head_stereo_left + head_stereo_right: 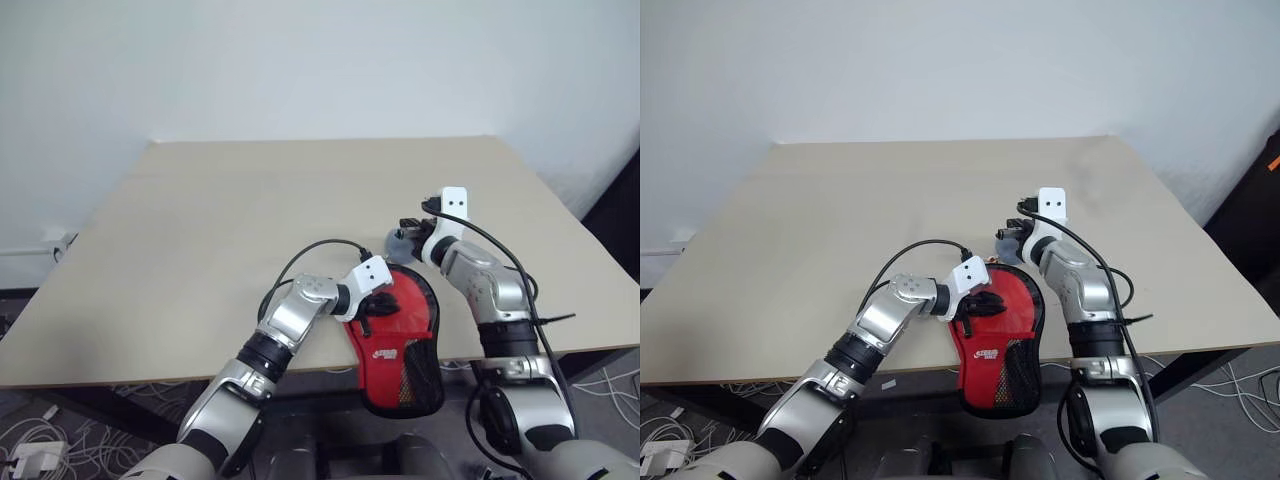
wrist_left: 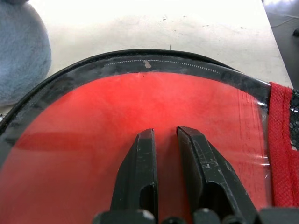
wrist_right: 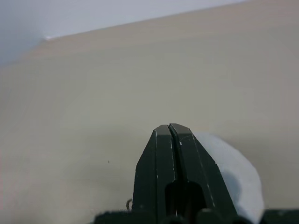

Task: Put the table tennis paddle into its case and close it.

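The case (image 1: 400, 345), with the table tennis paddle's (image 2: 140, 107) red face seen through its clear side, is hung over the tabletop's (image 1: 250, 200) near edge. The left gripper (image 2: 166, 133) is pressed on it, fingers nearly closed, nothing between. Farther in, the right gripper (image 3: 169, 127) is shut, empty, beside a grey fuzzy object (image 1: 398, 240).

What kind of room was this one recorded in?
Probably a lab or test room: a bare beige table against a plain white wall, with loose cables and a power adapter on the floor beneath.

right gripper (image 3: 169, 127) fingers pressed together above beige table (image 3: 93, 93)
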`<act>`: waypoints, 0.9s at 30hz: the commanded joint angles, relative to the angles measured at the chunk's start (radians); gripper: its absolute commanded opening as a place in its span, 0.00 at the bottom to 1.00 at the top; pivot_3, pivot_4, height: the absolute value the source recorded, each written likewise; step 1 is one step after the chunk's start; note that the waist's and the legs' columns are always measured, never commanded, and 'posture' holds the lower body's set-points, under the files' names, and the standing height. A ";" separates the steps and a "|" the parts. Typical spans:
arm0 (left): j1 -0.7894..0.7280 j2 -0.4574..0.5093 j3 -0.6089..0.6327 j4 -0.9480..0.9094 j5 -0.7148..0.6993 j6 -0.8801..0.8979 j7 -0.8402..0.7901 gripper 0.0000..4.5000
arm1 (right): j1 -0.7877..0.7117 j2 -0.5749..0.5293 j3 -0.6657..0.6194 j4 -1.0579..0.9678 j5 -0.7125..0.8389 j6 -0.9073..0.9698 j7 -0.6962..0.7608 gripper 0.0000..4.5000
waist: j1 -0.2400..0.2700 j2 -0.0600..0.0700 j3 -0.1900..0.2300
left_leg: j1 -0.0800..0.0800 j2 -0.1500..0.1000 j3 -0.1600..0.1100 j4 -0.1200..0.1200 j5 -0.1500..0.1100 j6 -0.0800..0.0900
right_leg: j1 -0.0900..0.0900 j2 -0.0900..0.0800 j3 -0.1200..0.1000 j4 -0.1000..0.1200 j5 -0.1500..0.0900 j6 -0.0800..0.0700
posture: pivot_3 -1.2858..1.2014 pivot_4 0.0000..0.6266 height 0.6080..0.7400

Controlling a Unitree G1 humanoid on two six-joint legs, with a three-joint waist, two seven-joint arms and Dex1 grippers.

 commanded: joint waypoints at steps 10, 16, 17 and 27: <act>0.043 0.026 -0.038 0.049 0.046 0.049 0.043 0.16 | -0.157 0.005 0.003 0.319 -0.071 -0.139 -0.009 0.51 | -0.007 0.000 -0.001 | 0.001 0.000 0.000 0.000 0.000 0.000 | 0.002 0.000 -0.001 0.000 0.000 0.000 | 0.52 0.00 0.88; 0.045 0.024 -0.036 0.052 0.045 0.049 0.052 0.16 | -0.152 -0.016 0.015 0.319 -0.089 -0.097 0.016 0.51 | -0.008 0.000 -0.001 | 0.001 0.000 0.000 0.000 0.000 -0.001 | 0.002 0.000 -0.001 0.000 0.000 0.000 | 0.52 0.00 0.88; 0.045 0.023 -0.037 0.054 0.046 0.046 0.054 0.16 | -0.146 -0.022 0.022 0.308 -0.097 -0.093 0.020 0.51 | -0.008 0.000 -0.002 | 0.001 0.000 -0.001 0.000 0.000 -0.001 | 0.002 0.000 -0.001 0.000 0.000 0.000 | 0.52 0.00 0.88; 0.041 0.008 -0.044 0.070 0.046 0.032 0.066 0.16 | -0.117 -0.041 0.049 0.272 -0.121 0.033 0.026 0.87 | -0.008 0.001 -0.004 | 0.001 0.000 -0.001 0.000 0.000 -0.001 | 0.002 0.000 -0.001 0.000 0.000 0.000 | 0.52 0.00 0.88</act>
